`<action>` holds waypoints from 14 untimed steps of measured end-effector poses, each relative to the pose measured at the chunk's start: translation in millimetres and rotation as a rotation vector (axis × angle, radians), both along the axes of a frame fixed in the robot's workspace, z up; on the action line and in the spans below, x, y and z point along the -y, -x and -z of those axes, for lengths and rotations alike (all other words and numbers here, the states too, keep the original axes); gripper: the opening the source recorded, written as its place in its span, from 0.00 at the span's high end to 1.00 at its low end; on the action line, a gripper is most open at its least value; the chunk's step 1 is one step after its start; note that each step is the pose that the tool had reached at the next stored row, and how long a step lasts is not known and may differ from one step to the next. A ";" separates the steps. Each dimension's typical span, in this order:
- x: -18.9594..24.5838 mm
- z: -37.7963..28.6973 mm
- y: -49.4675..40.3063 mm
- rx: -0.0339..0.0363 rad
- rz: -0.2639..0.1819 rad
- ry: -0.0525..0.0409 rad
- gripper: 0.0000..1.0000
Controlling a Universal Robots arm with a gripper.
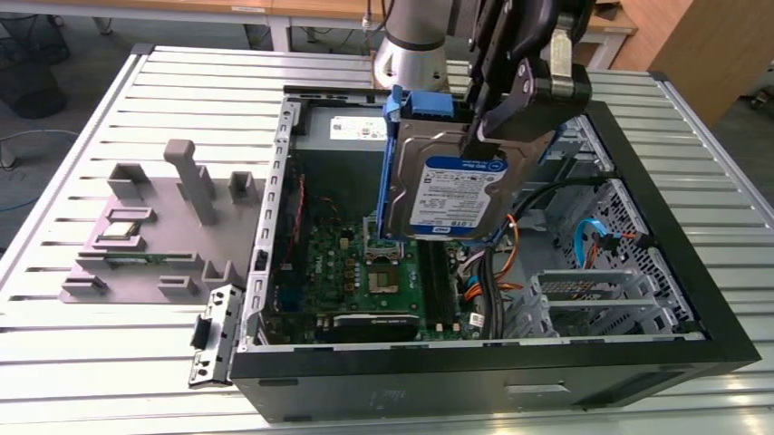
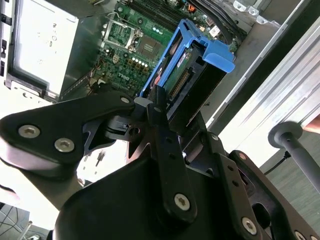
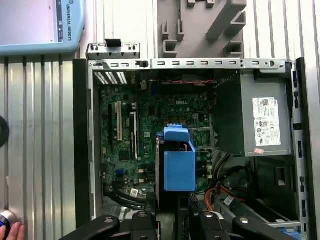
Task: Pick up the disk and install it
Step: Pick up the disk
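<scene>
The disk (image 1: 450, 190), silver with a blue-and-white label and blue side rails, hangs upright on its edge above the open computer case (image 1: 484, 376). It is over the motherboard (image 1: 362, 272) and clear of it. My gripper (image 1: 487, 145) is shut on the disk's upper part, with one black finger across the labelled face. In the second wrist view the fingers (image 2: 156, 107) clamp the disk (image 2: 192, 65) by its end, its blue rail pointing down toward the board. In the first wrist view the disk (image 3: 179, 167) shows as a blue block in front of my gripper (image 3: 172, 210).
A grey power-supply box (image 3: 265, 120) fills one corner of the case. A metal drive cage (image 1: 604, 299) and loose cables (image 1: 593, 240) lie at the exterior view's right. A grey parts fixture (image 1: 158, 236) stands on the slatted table beside the case. A person's hand (image 3: 12, 232) is near the table edge.
</scene>
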State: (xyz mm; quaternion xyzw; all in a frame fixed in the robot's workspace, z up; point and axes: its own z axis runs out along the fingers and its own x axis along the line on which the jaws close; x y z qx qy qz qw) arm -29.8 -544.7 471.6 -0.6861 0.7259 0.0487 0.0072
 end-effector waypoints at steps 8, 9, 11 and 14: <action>0.0 1.8 -10.5 -0.0044 0.001 0.0010 0.65; 0.0 2.0 -11.7 -0.0044 0.001 0.0010 0.65; -0.1 2.4 -14.1 -0.0044 0.001 0.0009 0.65; 0.0 2.8 -16.5 -0.0046 0.001 0.0012 0.65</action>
